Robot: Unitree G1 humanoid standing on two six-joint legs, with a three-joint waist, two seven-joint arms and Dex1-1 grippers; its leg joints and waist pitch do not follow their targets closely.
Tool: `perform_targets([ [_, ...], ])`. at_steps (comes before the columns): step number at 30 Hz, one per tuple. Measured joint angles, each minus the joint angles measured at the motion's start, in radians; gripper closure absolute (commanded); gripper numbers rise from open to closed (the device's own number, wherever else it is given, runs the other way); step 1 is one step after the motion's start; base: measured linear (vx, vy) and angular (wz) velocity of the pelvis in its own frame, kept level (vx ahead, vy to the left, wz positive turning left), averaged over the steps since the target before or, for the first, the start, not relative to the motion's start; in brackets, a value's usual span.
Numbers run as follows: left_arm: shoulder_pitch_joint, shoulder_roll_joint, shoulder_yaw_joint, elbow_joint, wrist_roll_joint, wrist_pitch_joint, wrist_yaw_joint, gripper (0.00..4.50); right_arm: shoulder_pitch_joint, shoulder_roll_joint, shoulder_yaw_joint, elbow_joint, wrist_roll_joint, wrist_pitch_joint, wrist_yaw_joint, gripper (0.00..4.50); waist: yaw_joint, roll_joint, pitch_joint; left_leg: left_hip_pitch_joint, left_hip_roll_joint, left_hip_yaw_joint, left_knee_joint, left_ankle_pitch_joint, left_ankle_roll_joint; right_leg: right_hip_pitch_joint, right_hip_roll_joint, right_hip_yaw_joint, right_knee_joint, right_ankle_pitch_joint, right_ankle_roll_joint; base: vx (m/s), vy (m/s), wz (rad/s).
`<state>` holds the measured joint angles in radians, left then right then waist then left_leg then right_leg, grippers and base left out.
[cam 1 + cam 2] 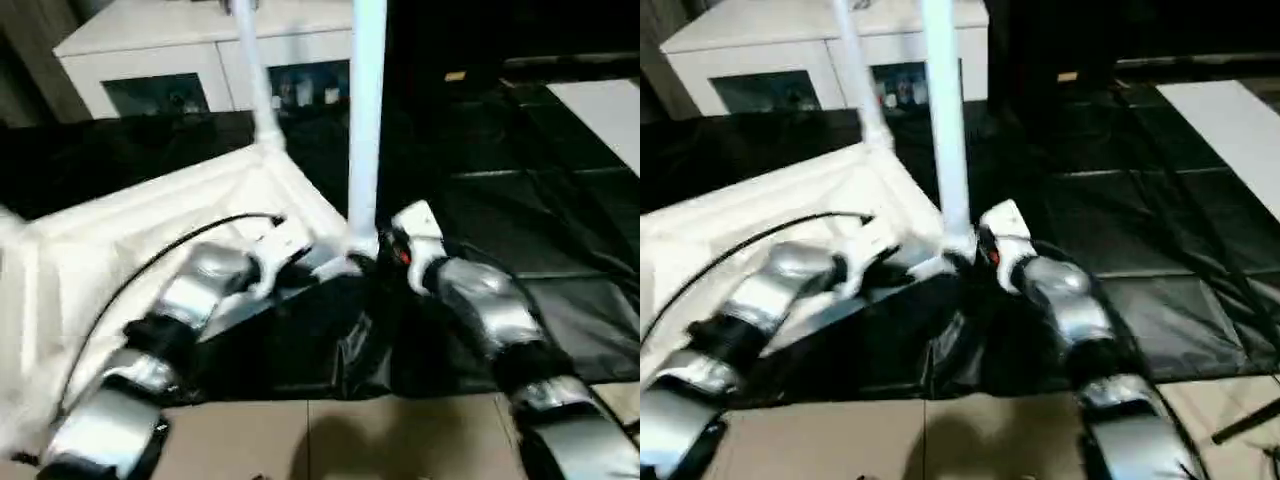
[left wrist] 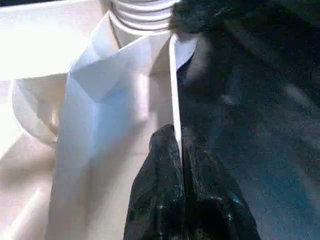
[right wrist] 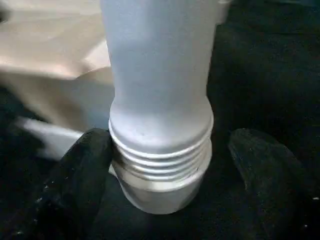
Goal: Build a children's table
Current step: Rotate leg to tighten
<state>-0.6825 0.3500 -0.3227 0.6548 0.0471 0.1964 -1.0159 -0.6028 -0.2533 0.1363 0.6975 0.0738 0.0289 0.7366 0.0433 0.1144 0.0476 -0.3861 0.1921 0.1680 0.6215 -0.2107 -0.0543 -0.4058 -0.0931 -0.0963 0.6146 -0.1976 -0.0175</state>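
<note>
A: Where's the children's table against each end effector?

B: Tabletop (image 1: 150, 230) lies underside up, ribbed side showing, on black sheeting (image 1: 560, 240). Left end effector (image 2: 179, 150) is closed on the thin white rim of the tabletop, close by the near corner socket. Both black fingers (image 2: 160, 200) press together over that edge.

A: And the right?

B: Right end effector (image 3: 170, 165) straddles the base of the near leg (image 1: 365, 120). Jaws stand wide. One finger (image 3: 82, 170) sits touching or just beside the threaded collar; the other stands apart from it. No grip on the leg that I can see.

A: The leg itself?

B: Upright, threaded end down at the near corner of the tabletop. Threads still visible above the socket. A second leg (image 1: 255, 80) stands at the far corner, slightly tilted.

A: Surface and room?

B: Black sheeting covers the floor under the table, wrinkled near the robot. Tan floor (image 1: 330, 440) shows at the near edge. A white cabinet (image 1: 180, 50) with dark glass doors stands behind. A pale panel (image 1: 610, 110) lies far right on the sheeting. A black cable (image 1: 160, 260) runs along the left forearm.
</note>
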Motion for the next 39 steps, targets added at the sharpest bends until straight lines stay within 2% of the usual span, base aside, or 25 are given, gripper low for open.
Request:
perform_targets([
  [4, 0.065, 0.076, -0.026, -0.097, -0.044, -0.016, -0.143, 4.5, 0.059, -0.057, 0.045, -0.094, 0.044, 0.012, 0.198, 0.5, 0.014, 0.003, 0.0, 0.0, 0.0, 0.001, 0.002, 0.0, 0.0, 0.001, 0.0, 0.0, 0.002, 0.0, 0.0, 0.0, 0.0, 0.0],
  [10, 0.095, 0.101, -0.03, -0.16, -0.055, -0.012, -0.215, 4.5, 0.062, -0.097, 0.063, -0.128, 0.074, 0.034, 0.338, 0.5, 0.023, 0.004, 0.001, 0.001, 0.0, 0.003, 0.002, 0.0, -0.001, 0.003, -0.001, 0.002, 0.003, 0.0, -0.001, 0.0, 0.0, 0.0],
  [14, 0.1, 0.101, -0.032, -0.163, -0.055, -0.01, -0.22, 4.5, 0.062, -0.1, 0.068, -0.126, 0.074, 0.033, 0.366, 0.86, 0.024, 0.003, 0.001, 0.0, 0.0, 0.003, 0.002, 0.0, -0.001, 0.003, -0.001, 0.002, 0.003, 0.0, -0.001, 0.0, 0.0, 0.0],
  [16, 0.104, 0.104, -0.032, -0.175, -0.055, -0.006, -0.221, 4.5, 0.062, -0.1, 0.068, -0.126, 0.078, 0.033, 0.377, 1.18, 0.024, 0.003, 0.0, 0.0, 0.0, 0.003, 0.002, 0.001, 0.0, 0.003, -0.001, 0.002, 0.003, 0.0, -0.001, 0.0, 0.0, 0.0],
  [19, 0.107, 0.107, -0.033, -0.18, -0.059, -0.004, -0.221, 4.5, 0.062, -0.1, 0.07, -0.126, 0.082, 0.034, 0.39, 1.29, 0.024, 0.003, 0.0, 0.0, 0.0, 0.003, 0.003, 0.002, 0.001, 0.003, -0.001, 0.002, 0.003, 0.0, -0.001, 0.0, 0.0, 0.0],
  [22, 0.11, 0.109, -0.032, -0.187, -0.061, -0.001, -0.221, 4.5, 0.062, -0.1, 0.07, -0.126, 0.084, 0.034, 0.397, 1.65, 0.023, 0.003, 0.0, -0.001, 0.0, 0.003, 0.004, 0.002, 0.002, 0.002, -0.001, 0.002, 0.003, 0.0, -0.001, 0.0, 0.0, 0.0],
  [25, 0.114, 0.109, -0.03, -0.191, -0.061, 0.0, -0.221, 4.5, 0.063, -0.1, 0.07, -0.126, 0.083, 0.034, 0.4, 1.74, 0.023, 0.003, 0.0, -0.001, 0.0, 0.003, 0.004, 0.002, 0.002, 0.002, -0.001, 0.002, 0.003, 0.0, -0.001, 0.0, 0.0, 0.0],
  [30, 0.092, 0.052, 0.005, -0.109, -0.041, 0.007, -0.088, 4.5, 0.048, -0.013, 0.047, -0.053, 0.033, 0.0, 0.143, 1.77, 0.009, 0.005, -0.001, 0.001, 0.0, 0.003, 0.006, 0.003, -0.001, 0.003, -0.001, 0.004, 0.007, 0.0, -0.001, 0.0, 0.0, 0.0],
  [31, 0.078, 0.012, 0.028, -0.072, -0.04, 0.02, -0.023, 4.5, 0.037, 0.029, 0.015, -0.026, 0.028, 0.015, 0.033, 1.77, 0.005, 0.005, -0.001, 0.002, 0.0, 0.003, 0.006, 0.003, -0.002, 0.003, -0.001, 0.004, 0.008, 0.0, -0.001, 0.0, 0.0, 0.0],
  [34, 0.05, -0.059, 0.049, -0.023, -0.042, 0.042, 0.095, 4.5, 0.014, 0.091, -0.032, 0.001, 0.014, 0.053, -0.174, 1.78, -0.007, 0.005, -0.001, 0.002, 0.0, 0.002, 0.006, 0.002, -0.005, 0.004, -0.002, 0.004, 0.008, 0.001, -0.001, 0.0, 0.0, 0.0],
  [39, -0.028, -0.195, 0.09, 0.088, -0.042, 0.1, 0.305, 4.5, -0.069, 0.196, -0.098, 0.101, -0.008, 0.093, -0.529, 1.78, -0.009, 0.008, -0.003, 0.003, 0.0, 0.002, 0.006, 0.002, -0.005, 0.004, -0.002, 0.004, 0.01, 0.001, -0.001, 0.0, 0.0, 0.0],
])
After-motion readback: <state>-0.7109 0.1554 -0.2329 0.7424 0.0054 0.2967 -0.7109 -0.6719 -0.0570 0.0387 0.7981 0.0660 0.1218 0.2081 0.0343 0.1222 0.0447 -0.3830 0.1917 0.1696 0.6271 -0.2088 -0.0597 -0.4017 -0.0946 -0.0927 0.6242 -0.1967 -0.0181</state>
